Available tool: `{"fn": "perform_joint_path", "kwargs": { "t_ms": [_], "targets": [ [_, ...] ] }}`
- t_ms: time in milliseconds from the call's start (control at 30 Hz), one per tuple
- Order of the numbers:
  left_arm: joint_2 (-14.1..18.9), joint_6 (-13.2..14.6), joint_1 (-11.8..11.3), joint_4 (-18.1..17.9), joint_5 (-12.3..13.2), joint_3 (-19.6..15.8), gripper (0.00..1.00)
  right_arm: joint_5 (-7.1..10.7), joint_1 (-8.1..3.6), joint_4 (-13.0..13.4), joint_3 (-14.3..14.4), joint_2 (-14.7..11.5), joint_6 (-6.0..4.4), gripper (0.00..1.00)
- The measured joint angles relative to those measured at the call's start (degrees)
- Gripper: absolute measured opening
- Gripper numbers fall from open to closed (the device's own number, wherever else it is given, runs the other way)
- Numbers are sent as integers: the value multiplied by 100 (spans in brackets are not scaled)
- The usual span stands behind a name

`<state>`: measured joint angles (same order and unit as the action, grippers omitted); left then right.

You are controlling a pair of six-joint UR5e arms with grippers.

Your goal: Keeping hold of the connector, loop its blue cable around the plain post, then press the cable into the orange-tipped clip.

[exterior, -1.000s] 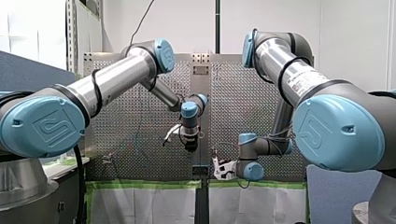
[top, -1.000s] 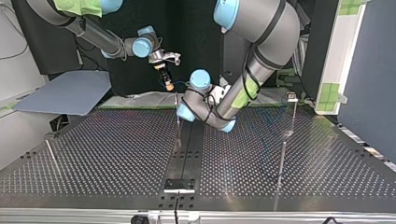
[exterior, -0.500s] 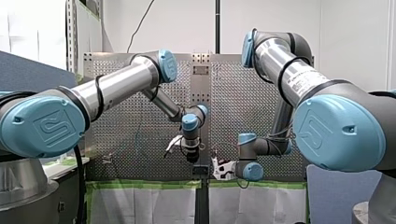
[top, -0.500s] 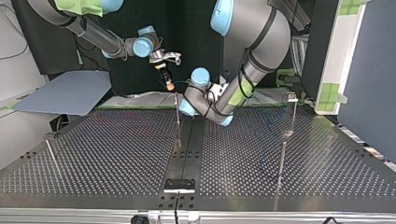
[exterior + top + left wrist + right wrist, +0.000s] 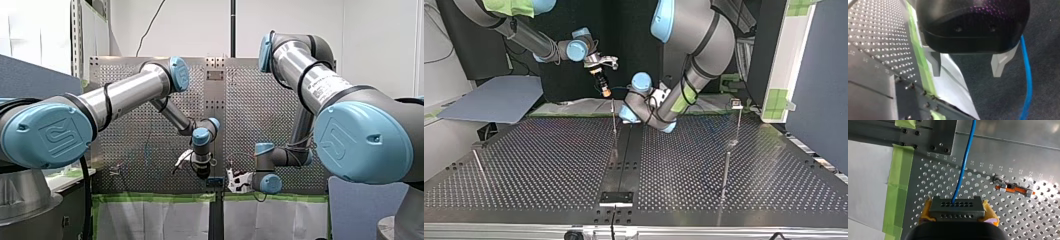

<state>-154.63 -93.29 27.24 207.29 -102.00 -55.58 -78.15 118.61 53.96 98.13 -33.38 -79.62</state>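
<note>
Your right gripper [image 5: 958, 213] clamps connector [image 5: 957, 206]. Cable [image 5: 965, 165] likely light, floppy: steer close behind connector. Left gripper [image 5: 967, 71] spread, empty.

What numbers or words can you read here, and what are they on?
"30", "27", "26", "25": numbers in a row beside the holes of the perforated table, in the right wrist view; the others in that row are too blurred.
White label on my right arm: print too small to read.
Blue cap on my left arm: a raised logo, no clear letters.
</note>
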Motion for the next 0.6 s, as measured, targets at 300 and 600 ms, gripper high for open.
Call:
{"fn": "perform_joint_path", "kwargs": {
  "t_ms": [300, 600],
  "targets": [
    [4, 63, -32, 278, -8, 273, 99, 4, 0, -2, -8, 0, 6, 0],
    [109, 151, -59, 774, -47, 402, 99, 17, 0, -16, -33, 1, 6, 0]
  ]
}}
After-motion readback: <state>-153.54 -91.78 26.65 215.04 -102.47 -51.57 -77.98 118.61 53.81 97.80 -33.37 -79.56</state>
